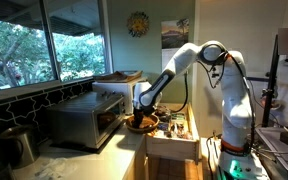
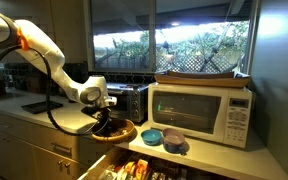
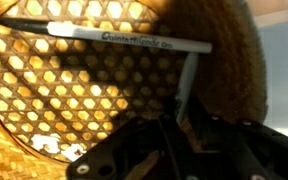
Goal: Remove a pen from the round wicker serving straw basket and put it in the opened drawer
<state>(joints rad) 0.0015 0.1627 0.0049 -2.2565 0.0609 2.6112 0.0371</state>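
The round wicker basket (image 1: 141,124) sits on the counter, above the opened drawer (image 1: 172,135), and shows in both exterior views (image 2: 119,131). My gripper (image 1: 140,117) reaches down into it (image 2: 105,115). In the wrist view the basket's weave (image 3: 44,80) fills the frame. A white pen with a black cap and printed text (image 3: 124,38) lies across the basket. A second pale pen (image 3: 187,85) runs down between my fingertips (image 3: 182,120), which are still closing on it. The drawer (image 2: 134,168) stands open below, with mixed items inside.
A steel toaster oven (image 1: 84,118) stands beside the basket, and a metal pot (image 1: 19,145) is further along. A white microwave (image 2: 202,110) stands on the counter, with a blue bowl (image 2: 152,136) and a dark bowl (image 2: 174,138) in front of it.
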